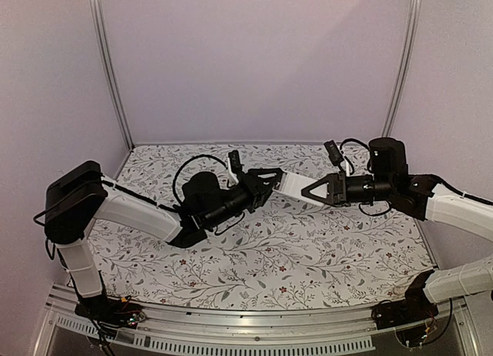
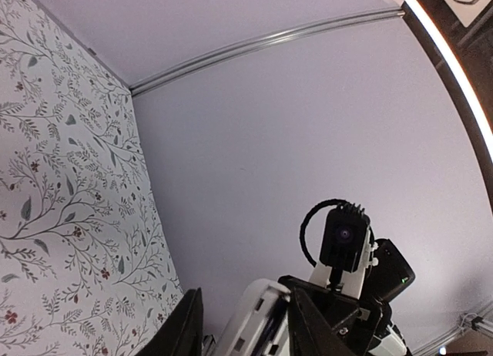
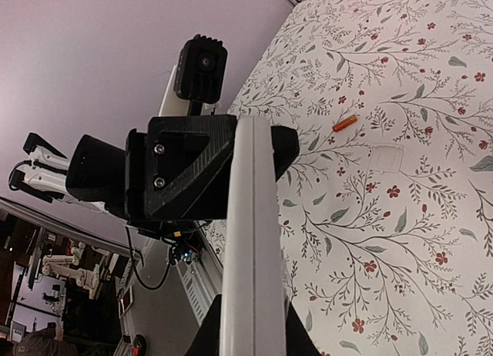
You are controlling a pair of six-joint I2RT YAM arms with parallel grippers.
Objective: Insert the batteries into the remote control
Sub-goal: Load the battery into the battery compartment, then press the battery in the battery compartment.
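- Above the middle of the counter point(image 1: 308, 256), the remote control point(image 1: 292, 185) is held up by the right arm. Its long axis runs left to right and a white side shows.
- The right fingers point(image 3: 209, 334) are closed on its right end. The left fingers point(image 3: 181, 171) are part open around its left end, slightly farther back.
- The orange battery point(image 3: 345, 125) lies loose on the counter, below and to the left of the right fingers, toward the left arm's end of the remote. The left arm looks nearer to it, and only the right arm would have to let go of the remote first.
- Only the right wrist view shows that battery, with a pale rectangle point(image 3: 384, 159) beside it that I cannot identify. The top view shows neither.
- The dark battery appears in no view.
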